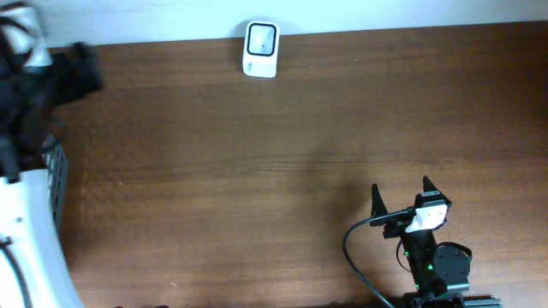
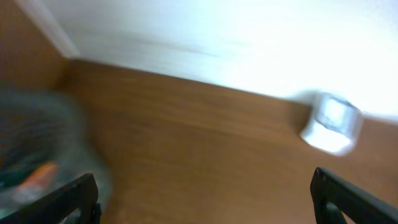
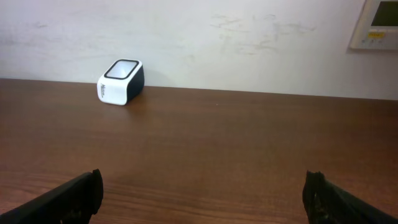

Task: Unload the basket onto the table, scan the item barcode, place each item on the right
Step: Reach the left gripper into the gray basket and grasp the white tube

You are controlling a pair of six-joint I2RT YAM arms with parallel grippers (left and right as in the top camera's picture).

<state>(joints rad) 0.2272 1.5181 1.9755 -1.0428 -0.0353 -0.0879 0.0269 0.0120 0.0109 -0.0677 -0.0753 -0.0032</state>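
Closest to my right wrist camera are the right gripper's (image 3: 202,186) two dark fingers (image 3: 74,196), set at the bottom corners of the view. They are spread wide with nothing between them but bare table (image 3: 211,143). The barcode scanner (image 3: 121,82) is a small white block with a dark-framed window on top. It stands at 12 o'clock on the table, right against the pale wall (image 3: 186,37), and from this wrist it sits around 11 o'clock, well apart from the fingers.

Overhead, the right gripper is down at 5 o'clock, pointing toward the far edge, with a black cable (image 1: 355,244) looping beside it.

The left gripper (image 2: 204,186) is also wide open and empty. Its view is smeared, with the scanner at 2 o'clock. At 8 o'clock there is a blurred basket (image 2: 37,124) holding an orange object (image 2: 40,174) that I can't identify.

A wall panel (image 3: 376,25) hangs at 1 o'clock in the right wrist view.
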